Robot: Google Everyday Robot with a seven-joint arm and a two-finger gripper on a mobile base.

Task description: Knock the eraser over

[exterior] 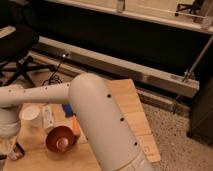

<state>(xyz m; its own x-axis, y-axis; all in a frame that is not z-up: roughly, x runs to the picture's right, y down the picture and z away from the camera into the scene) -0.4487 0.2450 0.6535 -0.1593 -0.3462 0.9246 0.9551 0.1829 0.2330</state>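
Observation:
The eraser (17,150), a small dark and white block, sits on the wooden table (127,107) at the lower left, left of the red bowl (60,140). Whether it stands or lies flat is unclear. My white arm (92,110) crosses the middle of the view and reaches left. My gripper (5,146) hangs at the far left edge, just left of the eraser and higher than it. Contact between them cannot be made out.
A white cup (31,115) and a white bottle (48,118) stand behind the bowl. A blue-headed brush with an orange handle (70,116) lies beside them. A black office chair (17,47) stands at the left, and a metal rail (125,70) runs behind the table.

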